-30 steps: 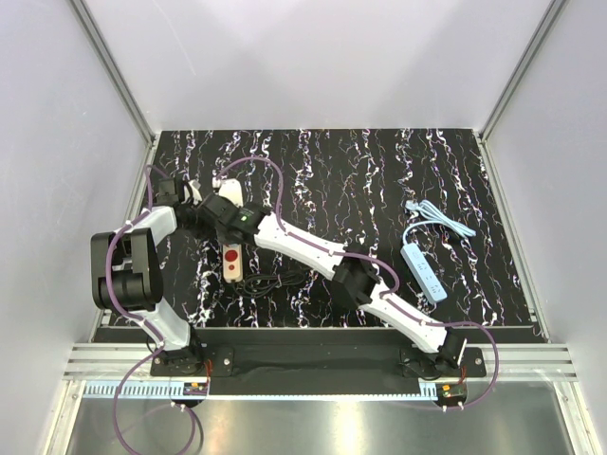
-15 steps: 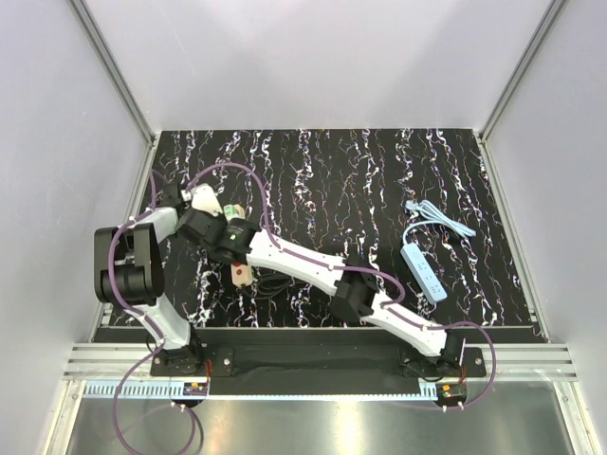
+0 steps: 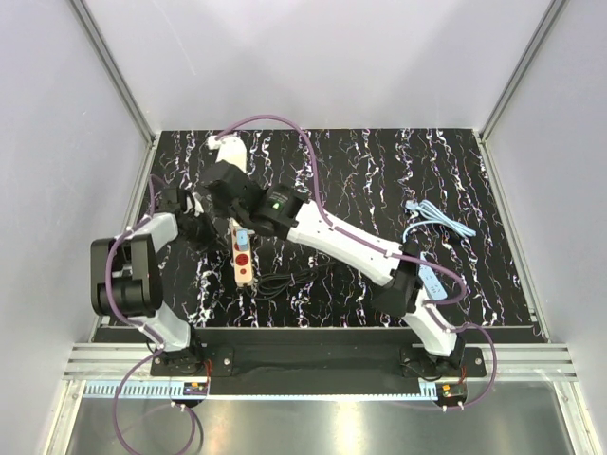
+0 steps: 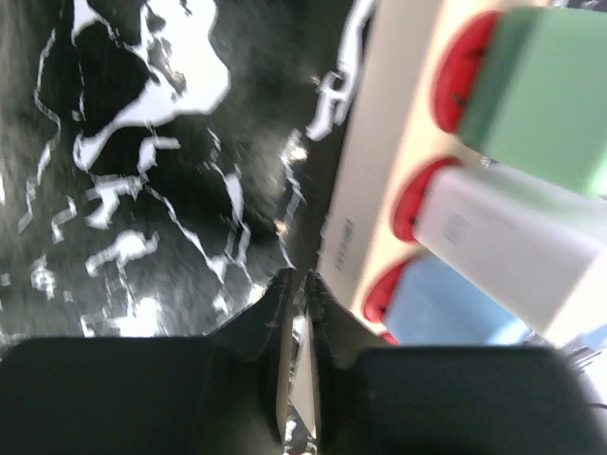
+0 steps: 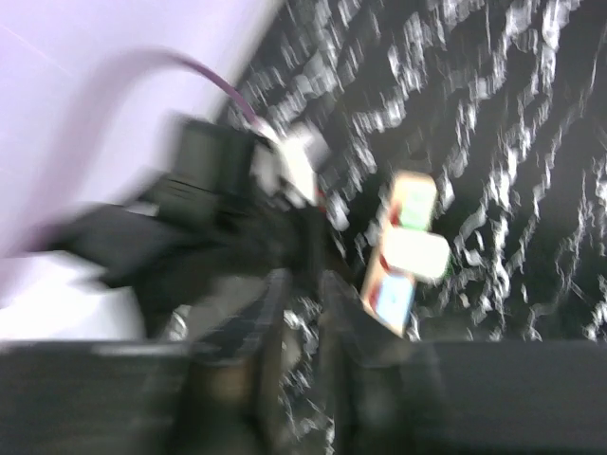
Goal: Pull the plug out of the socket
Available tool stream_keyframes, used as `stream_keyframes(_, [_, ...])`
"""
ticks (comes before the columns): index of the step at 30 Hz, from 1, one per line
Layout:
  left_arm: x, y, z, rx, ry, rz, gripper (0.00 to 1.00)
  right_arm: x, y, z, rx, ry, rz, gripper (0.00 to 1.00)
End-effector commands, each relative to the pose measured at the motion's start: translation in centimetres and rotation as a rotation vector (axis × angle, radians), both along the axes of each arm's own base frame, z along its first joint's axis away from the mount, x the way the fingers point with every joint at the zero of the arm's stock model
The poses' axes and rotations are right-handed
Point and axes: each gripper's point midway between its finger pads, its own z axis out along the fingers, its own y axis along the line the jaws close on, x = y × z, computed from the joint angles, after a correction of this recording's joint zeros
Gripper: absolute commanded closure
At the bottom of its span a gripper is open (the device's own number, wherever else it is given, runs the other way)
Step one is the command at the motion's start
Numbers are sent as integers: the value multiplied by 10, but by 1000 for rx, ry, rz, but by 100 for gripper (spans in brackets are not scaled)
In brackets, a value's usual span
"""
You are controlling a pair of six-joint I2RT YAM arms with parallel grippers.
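From the left wrist camera I read the left gripper (image 4: pixel 296 282) as all but closed, with only a slit between its fingers and nothing clamped. Its tips are over the black marbled table (image 4: pixel 142 190), just beside the long edge of the socket (image 4: pixel 379 180). The plug (image 4: pixel 503 242) is seated in that beige strip over a red spot, between a green block (image 4: pixel 550 90) and a light blue block (image 4: pixel 446 308). The right wrist view is motion-blurred, but I see the right gripper (image 5: pixel 303 289) with a narrow gap between its fingers, empty, above the table and apart from the strip.
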Motion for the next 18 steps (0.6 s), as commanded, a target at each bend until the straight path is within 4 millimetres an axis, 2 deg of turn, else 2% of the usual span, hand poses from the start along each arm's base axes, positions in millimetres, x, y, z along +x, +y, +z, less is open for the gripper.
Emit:
stream_keyframes(1, [4,-3,32,-15,-95,9,79,-1,-16,-51,-56,173,17,60])
stream_keyframes(2, [6,-4,36,-25,-107,11,78,-2,-19,-59,-71,189,16,45])
stream_keyframes(4, [9,-6,44,-60,-124,12,78,-5,-19,-81,-86,254,27,40])
stream_keyframes(6, [13,-10,47,-84,-132,0,79,-9,-14,-93,-85,297,49,36])
stream_keyframes(8, [14,-13,41,-109,-114,-8,82,-6,-10,-108,-108,310,46,34])
stream_keyframes(9, [13,-17,40,-134,-106,-10,83,-5,-8,-112,-109,317,44,26])
stream_keyframes(12, [12,-20,31,-152,-93,-20,84,3,-3,-136,-127,364,47,26])
stream_keyframes(15, [12,-21,25,-156,-85,-28,87,8,3,-149,-119,392,46,33])
stream_keyframes(18, [14,-21,27,-158,-99,-26,87,12,-3,-159,-144,393,18,36])
